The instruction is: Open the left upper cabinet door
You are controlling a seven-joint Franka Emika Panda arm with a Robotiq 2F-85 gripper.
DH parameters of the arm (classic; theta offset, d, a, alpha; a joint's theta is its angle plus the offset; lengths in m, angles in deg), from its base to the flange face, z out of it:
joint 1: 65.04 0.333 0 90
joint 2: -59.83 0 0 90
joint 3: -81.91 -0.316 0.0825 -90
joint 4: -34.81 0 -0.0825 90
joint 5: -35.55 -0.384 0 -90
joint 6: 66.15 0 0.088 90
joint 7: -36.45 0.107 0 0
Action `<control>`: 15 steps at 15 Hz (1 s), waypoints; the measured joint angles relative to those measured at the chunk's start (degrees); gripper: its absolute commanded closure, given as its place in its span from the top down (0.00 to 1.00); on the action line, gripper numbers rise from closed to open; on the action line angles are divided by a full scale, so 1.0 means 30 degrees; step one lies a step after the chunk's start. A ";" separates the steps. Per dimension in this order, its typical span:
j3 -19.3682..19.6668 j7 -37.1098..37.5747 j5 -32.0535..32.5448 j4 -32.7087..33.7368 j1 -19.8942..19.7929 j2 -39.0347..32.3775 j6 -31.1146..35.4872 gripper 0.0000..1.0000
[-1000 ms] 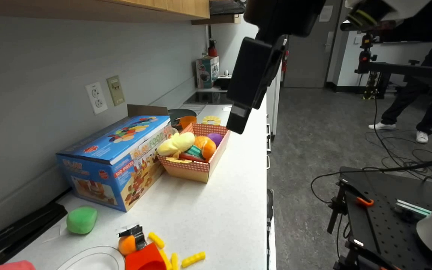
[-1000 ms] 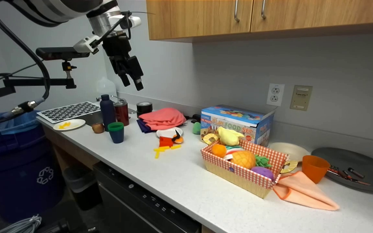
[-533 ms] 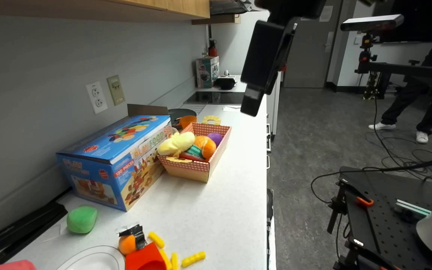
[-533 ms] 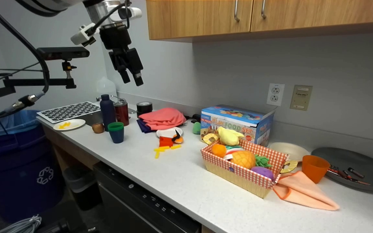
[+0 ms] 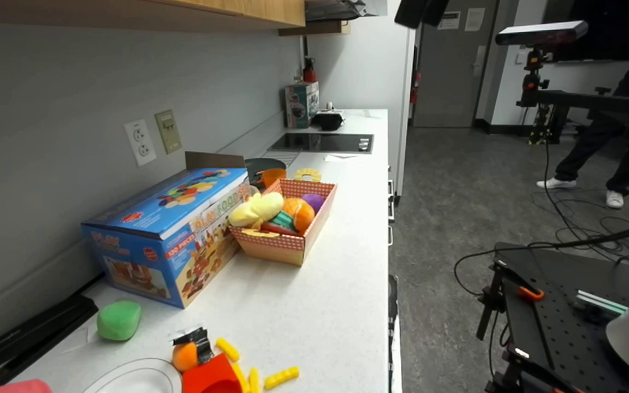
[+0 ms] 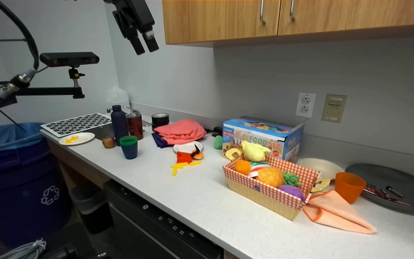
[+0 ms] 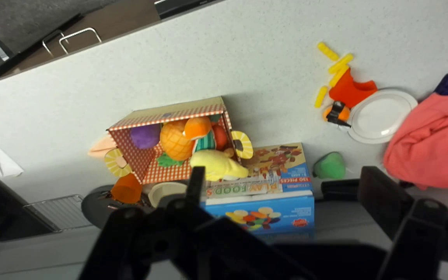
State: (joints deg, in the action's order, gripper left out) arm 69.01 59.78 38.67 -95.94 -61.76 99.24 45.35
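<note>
One left upper cabinet door [image 6: 216, 21]: closed, flush with the right door [image 6: 365, 16], at twelve o'clock in an exterior view; its metal handle [image 6: 262, 12] sits by the seam between the two.
Gripper [image 6: 145, 46]: at eleven o'clock in an exterior view, jaws wide; the wrist view also shows the fingers [image 7: 379, 200] well apart. The metal handle lies between two and three o'clock from the gripper.
Cabinet corner [image 6: 168, 41]: the lower one, just beside the gripper as pictured; I cannot tell how the two stand in depth.
Mounted camera [image 6: 69, 59]: on a black bar [image 6: 45, 91], near nine o'clock from the gripper.
Counter [image 6: 138, 180]: play food box [image 6: 261, 142] at four o'clock from the gripper, fruit basket [image 6: 261, 199] just beside it; pink cloth [image 6: 182, 131] at five, red tumbler [image 6: 136, 127] at six, dark bottle [image 6: 119, 124] just beside the red tumbler.
Counter edge [image 6: 156, 204]: runs from nine o'clock down to between five and six in an exterior view.
Grey wall [image 6: 250, 79]: open room between cabinet underside [image 6: 300, 39] and play food box.
Counter stretch [image 6: 199, 194]: white and open between fruit basket and yellow pieces [image 6: 174, 172].
Floor [image 5: 429, 305]: a grey strip between counter and dark table [image 5: 568, 327], the table at four o'clock in an exterior view.
</note>
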 measured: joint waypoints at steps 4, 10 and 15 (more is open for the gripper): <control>0.0298 -0.0001 0.0012 0.0246 -0.0287 0.0775 0.0060 1.00; 0.0287 0.0000 -0.0042 0.0218 -0.0290 0.0725 0.0055 1.00; 0.1626 -0.1782 -0.0110 0.1874 -0.0315 -0.0016 -0.1369 1.00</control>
State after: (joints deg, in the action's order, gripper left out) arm 73.89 54.44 38.35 -90.32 -62.71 99.19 41.24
